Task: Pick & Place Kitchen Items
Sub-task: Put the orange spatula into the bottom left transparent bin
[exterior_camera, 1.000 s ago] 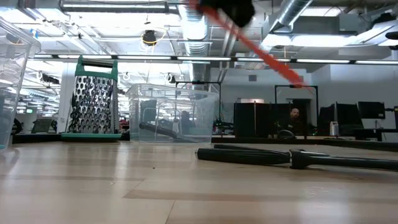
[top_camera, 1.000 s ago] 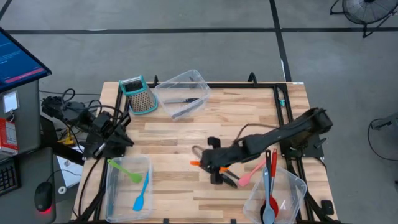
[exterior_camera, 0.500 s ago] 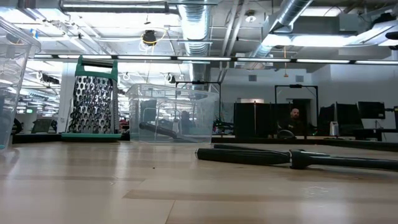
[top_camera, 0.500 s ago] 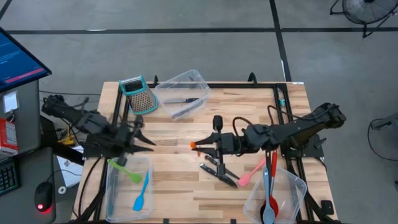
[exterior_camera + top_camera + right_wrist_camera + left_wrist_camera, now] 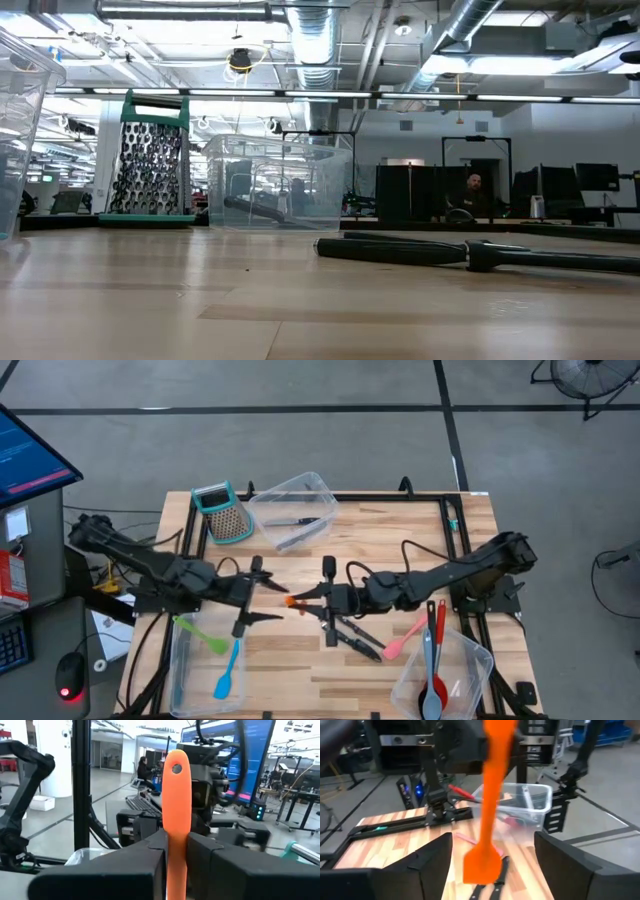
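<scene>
Gripping the orange spatula point(image 5: 297, 601) above mid-tabletop point(image 5: 400, 550), your right claw point(image 5: 318, 598) offers it to the left claw point(image 5: 262, 591), gaping wide just short. Release early and it drops; misalign and they collide.

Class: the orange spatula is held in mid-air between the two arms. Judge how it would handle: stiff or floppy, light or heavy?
The orange spatula stays straight while the right pincer holds one end, so its shaft is probably stiff. It is slim, so probably light. The flat blade may flex.
</scene>
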